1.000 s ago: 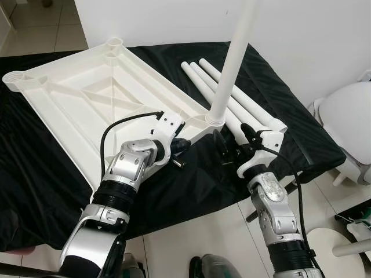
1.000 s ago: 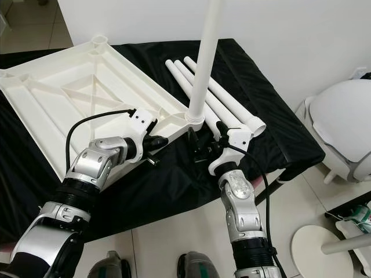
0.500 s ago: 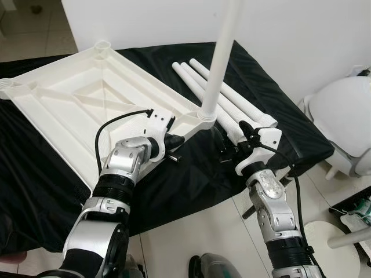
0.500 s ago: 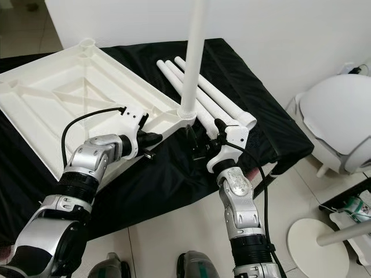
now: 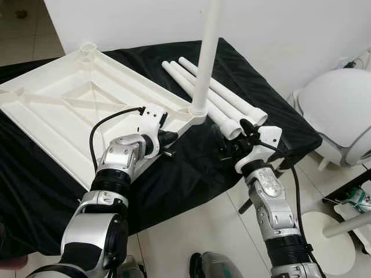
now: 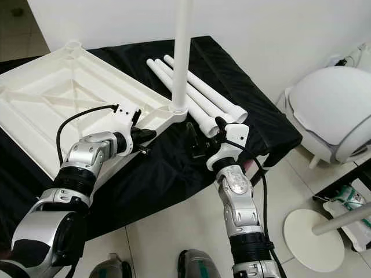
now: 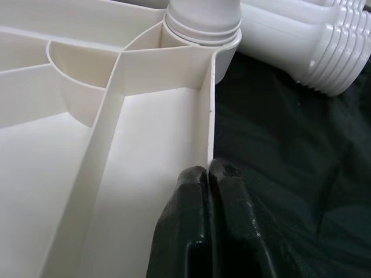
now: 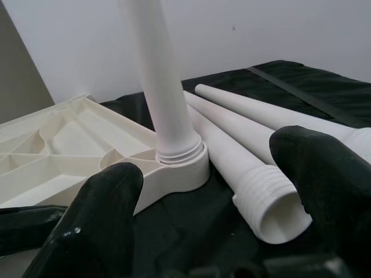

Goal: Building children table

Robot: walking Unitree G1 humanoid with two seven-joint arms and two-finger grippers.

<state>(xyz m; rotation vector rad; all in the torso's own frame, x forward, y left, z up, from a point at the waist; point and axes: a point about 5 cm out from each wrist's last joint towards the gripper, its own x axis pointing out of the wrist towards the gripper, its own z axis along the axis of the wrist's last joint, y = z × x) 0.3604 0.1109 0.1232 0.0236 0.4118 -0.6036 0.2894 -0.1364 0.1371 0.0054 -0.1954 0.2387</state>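
- Your left gripper (image 7: 208, 174) is holding its jaws closed on the rim wall of the upturned white tabletop (image 5: 75, 110), just short of the corner socket; the wall is lying between them.
- Your right gripper (image 8: 220, 191) is holding its jaws wide apart with nothing in them, just off the tabletop's near corner and facing the threaded end of the nearest loose leg (image 8: 272, 202).
- One leg (image 5: 206, 58) is already standing upright in that corner socket (image 7: 203, 26); three loose legs (image 5: 214, 98) are lying side by side on the black-draped table (image 5: 272, 116), beside the tabletop.
- You are most likely heading for the next leg: close on it a little behind the threads, so the threaded end stays free to enter a socket.
- Keep the left gripper bracing the rim while you are lifting, so the tabletop is not sliding on the cloth.
- Watch the standing leg; it is rising right between both arms, and a swung loose leg could knock it.
- The threaded ends are lying near the table's edge, with open floor and a white rounded object (image 5: 342, 110) to your right; pull the leg toward the tabletop, not outward.
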